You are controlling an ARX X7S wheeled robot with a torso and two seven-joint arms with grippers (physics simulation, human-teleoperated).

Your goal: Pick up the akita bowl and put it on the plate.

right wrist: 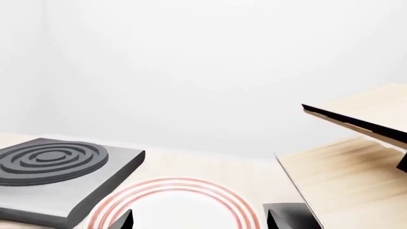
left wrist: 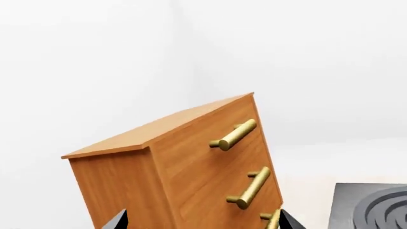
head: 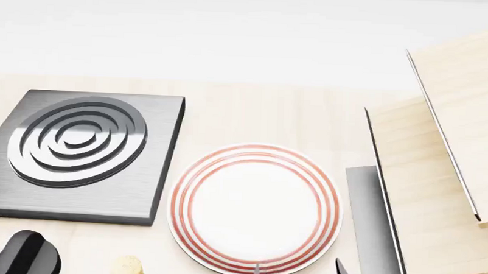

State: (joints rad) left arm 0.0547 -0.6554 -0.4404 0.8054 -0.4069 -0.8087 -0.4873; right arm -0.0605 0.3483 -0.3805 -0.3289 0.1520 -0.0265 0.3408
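Akita bowl not in any view; the plate (head: 255,209), white with red rings, lies bare on the desk (head: 253,113) between the square grey burner (head: 81,152) and the pale wooden rack (head: 437,180), so the pick step looks not yet begun and the next move calls for finding the bowl. Left hand (left wrist: 202,224) faces a wooden drawer cabinet (left wrist: 184,162), right hand (right wrist: 200,222) the plate; only dark fingertips show, spread apart with nothing between them. No writing readable.
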